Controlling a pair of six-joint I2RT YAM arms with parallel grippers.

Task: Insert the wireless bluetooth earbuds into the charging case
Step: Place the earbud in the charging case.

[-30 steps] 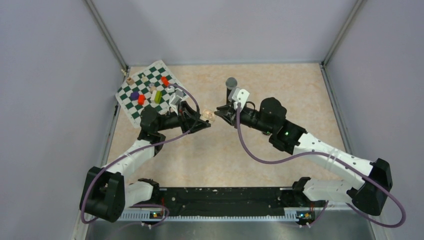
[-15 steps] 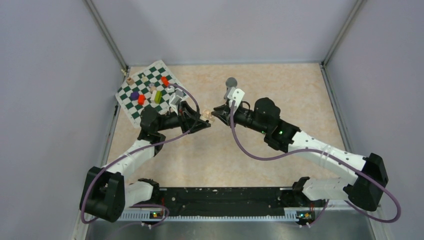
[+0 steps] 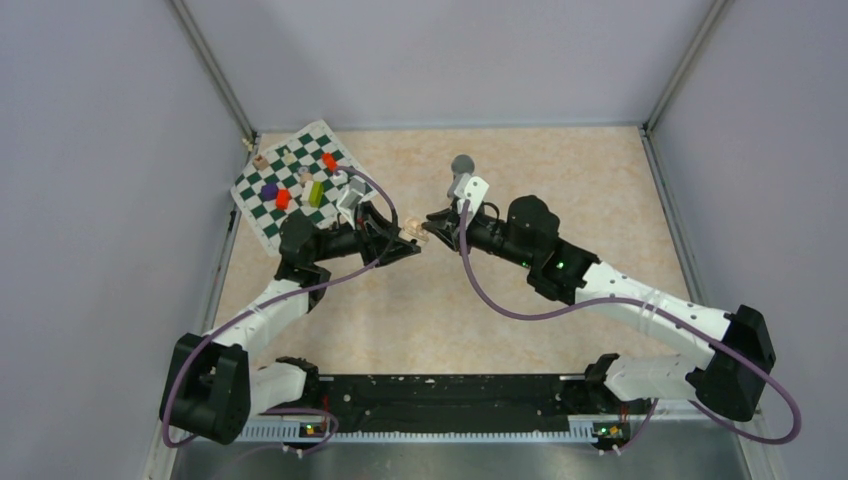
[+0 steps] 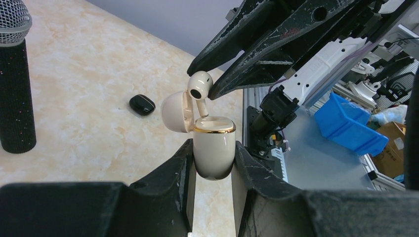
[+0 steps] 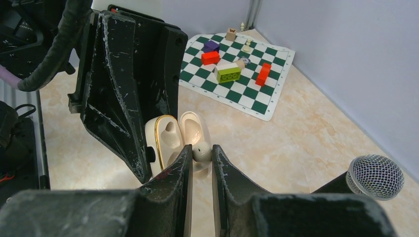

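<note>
- You see a shiny cream plastic charging case [image 4: 213,148], gold rim.
- The earbud [image 4: 199,85] looks shiny too.
- Your black fingers [image 4: 165,182] look dull and scratched.
- The microphone [image 4: 15,98] head is metal mesh.

the counter [image 3: 600,190] had a light tan, stone-like top. plain grey-purple walls [image 3: 90,170] stood on three sides, with thin metal posts [image 3: 212,75] in the far corners. beyond the near edge sat a blue bin [image 4: 346,126].
</note>
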